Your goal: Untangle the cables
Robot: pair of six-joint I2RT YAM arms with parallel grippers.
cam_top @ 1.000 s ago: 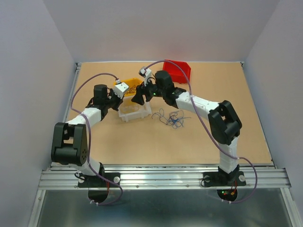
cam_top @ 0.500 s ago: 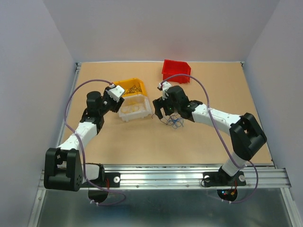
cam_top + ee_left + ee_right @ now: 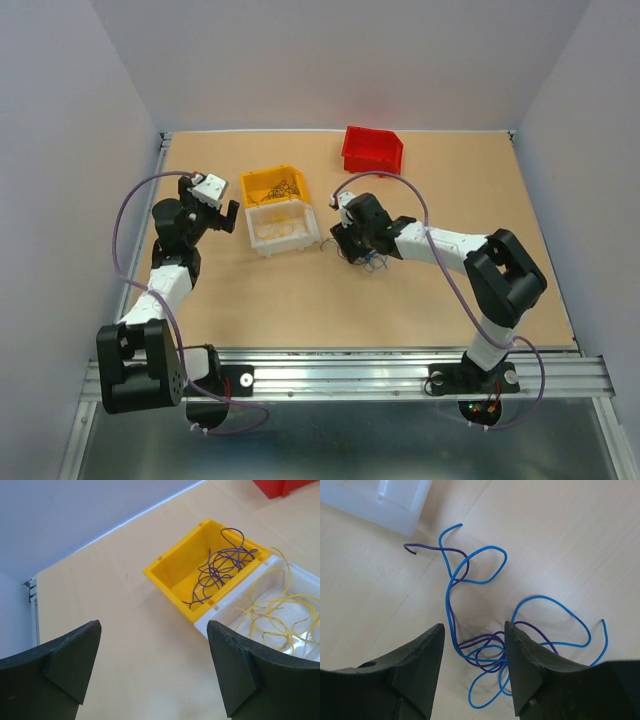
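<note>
**Item 1, tangle of cables** [image 3: 485, 652]. One blue wire [image 3: 449, 595] and one purple wire [image 3: 462, 560], hair-thin and curly, knotted together in loose loops. It lies flat on the table [image 3: 300, 300], directly under the right claw. The knot sits in the gap between the two fingers. Free ends run out ahead of the fingertips and past the right-hand finger.

**Item 2, right claw** [image 3: 474, 630]. Closing: fingers half open and straddling the knot, with nothing held. From the pictures I cannot tell whether the fingertips touch the table.

**Item 3, white bin** [image 3: 285, 245]. Ahead of the right claw and to its left, apart from the tangle; one purple end reaches near its corner. Holds loose yellow wires [image 3: 280, 615].

**Item 4, yellow bin** [image 3: 170, 575]. Touching the white bin on its far side. Holds dark purple wires [image 3: 220, 565] in a curly heap, one loop rising above the rim.

**Item 5, left claw** [image 3: 153, 627]. Released: fingers wide apart and empty, above bare table. Both bins lie ahead of it and to its right, well apart from its fingertips.

**Item 6, red bin** [image 3: 372, 150]. At the far edge of the table, well beyond the right claw; its contents cannot be seen.
</note>
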